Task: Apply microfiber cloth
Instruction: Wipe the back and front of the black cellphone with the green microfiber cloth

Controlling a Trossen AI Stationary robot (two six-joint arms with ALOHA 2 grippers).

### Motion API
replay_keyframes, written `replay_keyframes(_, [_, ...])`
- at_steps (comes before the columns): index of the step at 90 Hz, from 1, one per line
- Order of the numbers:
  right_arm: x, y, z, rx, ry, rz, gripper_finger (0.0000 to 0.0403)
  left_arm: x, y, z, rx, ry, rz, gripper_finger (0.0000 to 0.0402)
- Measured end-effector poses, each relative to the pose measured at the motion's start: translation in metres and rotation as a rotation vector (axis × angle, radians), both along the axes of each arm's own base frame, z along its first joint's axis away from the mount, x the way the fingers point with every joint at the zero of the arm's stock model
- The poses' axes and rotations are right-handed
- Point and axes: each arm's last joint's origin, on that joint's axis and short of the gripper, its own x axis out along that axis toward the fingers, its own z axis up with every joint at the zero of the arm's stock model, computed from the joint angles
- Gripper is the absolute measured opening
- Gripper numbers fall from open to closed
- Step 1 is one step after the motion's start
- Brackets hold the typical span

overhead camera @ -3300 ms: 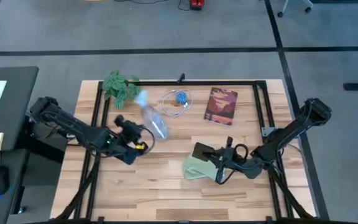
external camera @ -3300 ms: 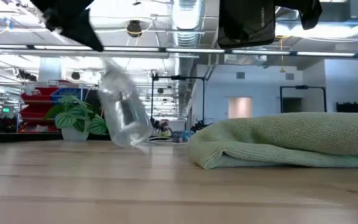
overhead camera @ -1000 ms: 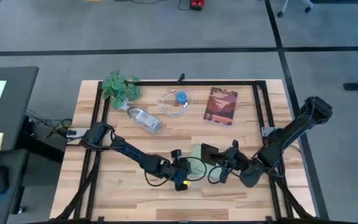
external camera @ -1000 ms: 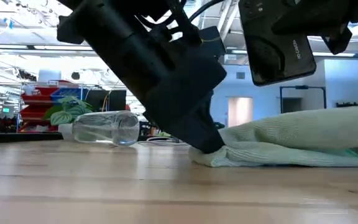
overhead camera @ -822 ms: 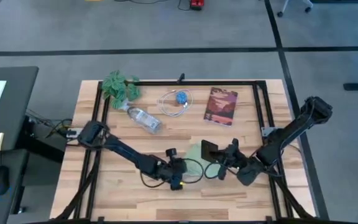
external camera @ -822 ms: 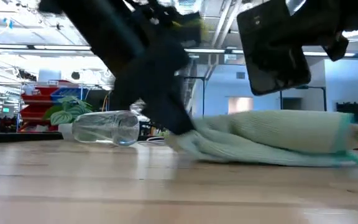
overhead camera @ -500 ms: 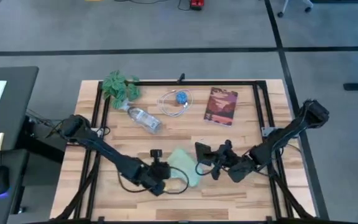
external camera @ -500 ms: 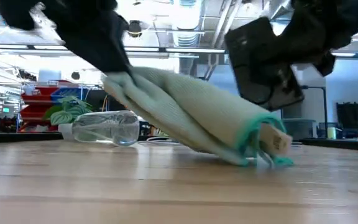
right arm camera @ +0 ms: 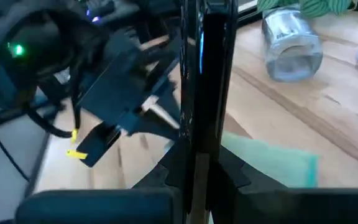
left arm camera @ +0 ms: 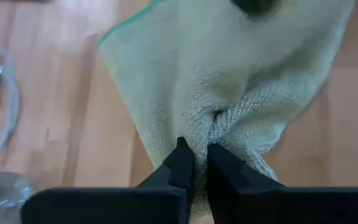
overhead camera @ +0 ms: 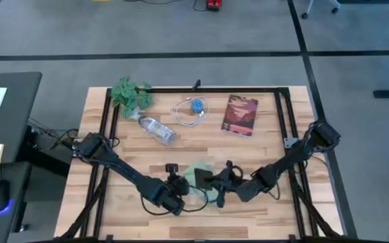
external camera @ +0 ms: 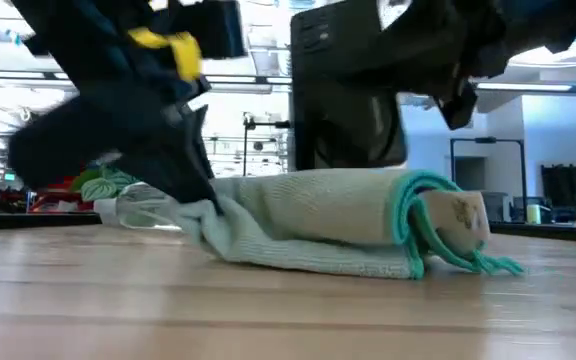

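Microfiber cloth [overhead camera: 198,177] dragged left and bunched up, left gripper [left arm camera: 194,163] pinching its fold, right gripper [overhead camera: 211,182] just beside, clamped on black phone [external camera: 346,85]

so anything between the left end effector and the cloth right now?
Nothing visible. The left end effector is already shut on a bunched fold of the microfiber cloth, which lies on the table. The right end effector holds the black phone edge-on just above it.

Pale mint cloth [left arm camera: 229,81], teal-edged
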Motion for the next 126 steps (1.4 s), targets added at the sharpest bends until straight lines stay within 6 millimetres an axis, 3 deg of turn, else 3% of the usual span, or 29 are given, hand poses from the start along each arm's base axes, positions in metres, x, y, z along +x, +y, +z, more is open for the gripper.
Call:
replay_keyframes(32, [0.016, 0.007, -0.032, -0.122, 0.049, -0.118, 0.0017, -0.007, -0.006, 0.000, 0.001, 0.001, 0.016, 0.0029])
replay_keyframes(57, [0.014, 0.007, -0.016, -0.171, 0.015, -0.153, 0.0016, -0.021, -0.015, 0.028, -0.044, -0.037, -0.030, 0.0092])
replay_keyframes(75, [0.014, 0.006, -0.019, -0.180, 0.028, -0.142, 0.0016, -0.025, -0.015, 0.041, -0.078, -0.056, -0.044, 0.0127])
replay_keyframes(98, [0.014, 0.007, -0.022, -0.170, 0.040, -0.132, 0.0016, -0.036, -0.013, 0.035, -0.237, 0.111, 0.024, 0.0191])
replay_keyframes(108, [0.014, 0.007, -0.022, -0.169, 0.039, -0.132, 0.0016, -0.047, -0.020, 0.034, -0.228, 0.090, 0.084, 0.0202])
replay_keyframes(126, [0.014, 0.007, -0.022, -0.170, 0.042, -0.131, 0.0016, -0.056, -0.026, 0.001, -0.400, 0.002, 0.104, 0.0204])
